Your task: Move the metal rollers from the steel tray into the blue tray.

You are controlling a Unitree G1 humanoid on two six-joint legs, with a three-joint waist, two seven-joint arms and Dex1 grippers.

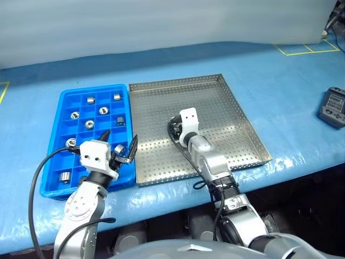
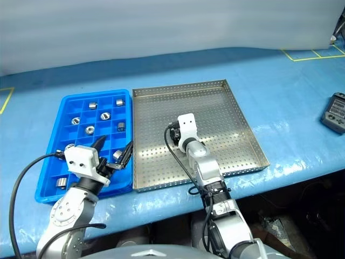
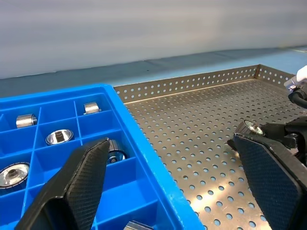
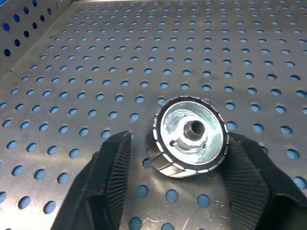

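Left tool (image 1: 123,149) hangs nearest, over the near right corner of the blue tray (image 1: 56,131), its two black fingers spread wide and holding nothing. Around and beyond it the blue tray's square cells hold several metal rollers (image 1: 89,124), one to a cell, some upright with the bore showing, some on their sides; one sits just under the tool's fingers by the tray's right wall. Touching that wall on the right lies the steel tray (image 1: 232,102), its perforated floor bare apart from one roller and the right arm reaching in over its near rim. Right tool (image 4: 175,163) is low over the middle of the steel tray, pointing forward and slightly down, with a black cable looping beside its white wrist block. Its wrist view shows a single roller (image 4: 189,136) standing on end on the perforated floor, bore up, between the two fingers (image 4: 110,167); one finger seems to touch the roller's edge while a narrow gap remains at the other, so the fingers are partly closed around it and I cannot tell whether it is gripped. Both trays rest on a table (image 1: 280,75) covered in blue sheet. Farther right on it lies a dark handheld controller (image 1: 332,107), well apart from the trays, and yellow tape lines mark the far corners. Behind the table runs a pale wall.
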